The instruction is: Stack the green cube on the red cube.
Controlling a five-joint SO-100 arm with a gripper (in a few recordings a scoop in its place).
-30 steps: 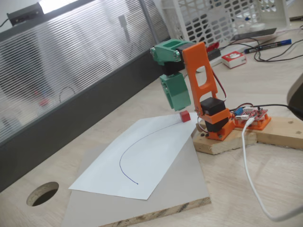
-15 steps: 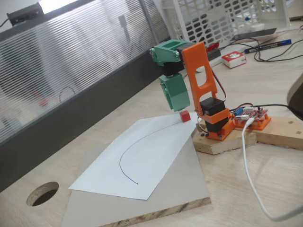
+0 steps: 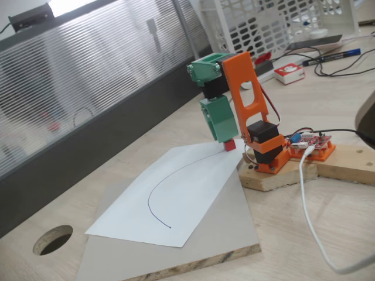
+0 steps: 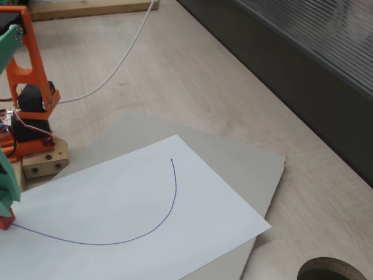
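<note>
The green jaws covered the top of the red cube; whether they gripped anything could not be told. In another fixed view, the left edge cut off the cube and the jaws.

A light wooden table is seen, with a round hole cut near its left edge. A grey board is laid on it, covered by a white sheet marked with a curved pen line. A ribbed translucent panel is set behind, above a dark base. A white lattice basket is placed far right.
</note>
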